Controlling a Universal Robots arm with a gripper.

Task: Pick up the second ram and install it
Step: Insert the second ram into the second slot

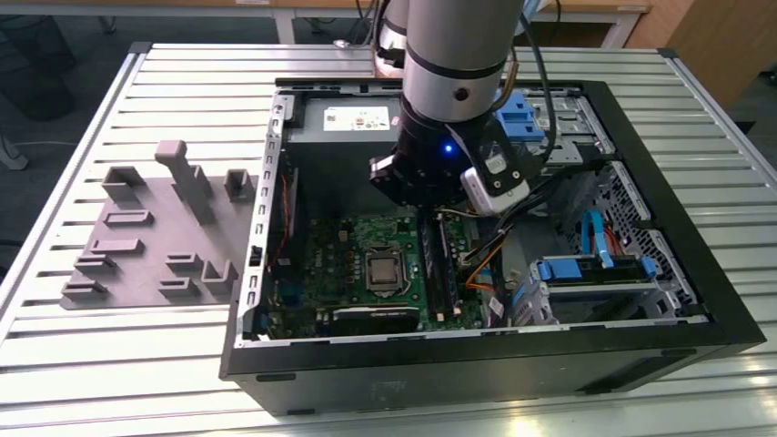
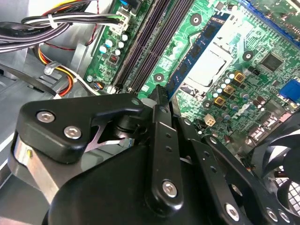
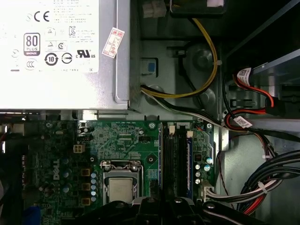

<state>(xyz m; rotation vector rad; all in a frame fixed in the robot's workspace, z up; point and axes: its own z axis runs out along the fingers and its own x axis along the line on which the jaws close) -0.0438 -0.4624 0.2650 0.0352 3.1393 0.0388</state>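
A memory stick [image 2: 194, 51] with black chips stands on edge in the motherboard [image 2: 243, 61], between the long black slots [image 2: 150, 42] and the processor socket [image 2: 206, 63], in the second wrist view; whether it is fully seated cannot be told. Just above its near end, the gripper [image 2: 164, 101] shows its fingers [image 2: 161, 105] drawn close together, seemingly pinching or touching the stick's end. In the exterior view the arm [image 1: 449, 82] reaches into the open computer case [image 1: 680, 264]; a grey fixture tray [image 1: 158, 237] lies on the table [image 1: 73, 137].

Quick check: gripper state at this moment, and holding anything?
Gripper: shut on the RAM stick, pressed edge-on at the motherboard's slots.
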